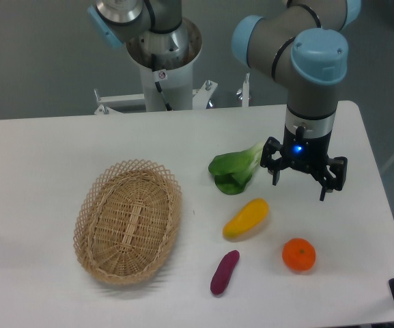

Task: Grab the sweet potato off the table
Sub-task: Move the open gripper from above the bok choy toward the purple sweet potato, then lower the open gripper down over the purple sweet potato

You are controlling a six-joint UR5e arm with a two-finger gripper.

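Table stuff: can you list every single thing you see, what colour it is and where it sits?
sweet potato: one, dark purple, near the table's front edge, right of the basket
yellow vegetable: one, yellow, just behind the sweet potato
orange: one, orange, front right, right of the sweet potato
leafy green: one, green with a pale stem, middle of the table
basket: one, tan wicker, oval, nothing in it, left of centre
table: one, white, under everything
arm: one, grey with light blue caps, above the right side
gripper: one, black, open, holding nothing, above the table behind the orange
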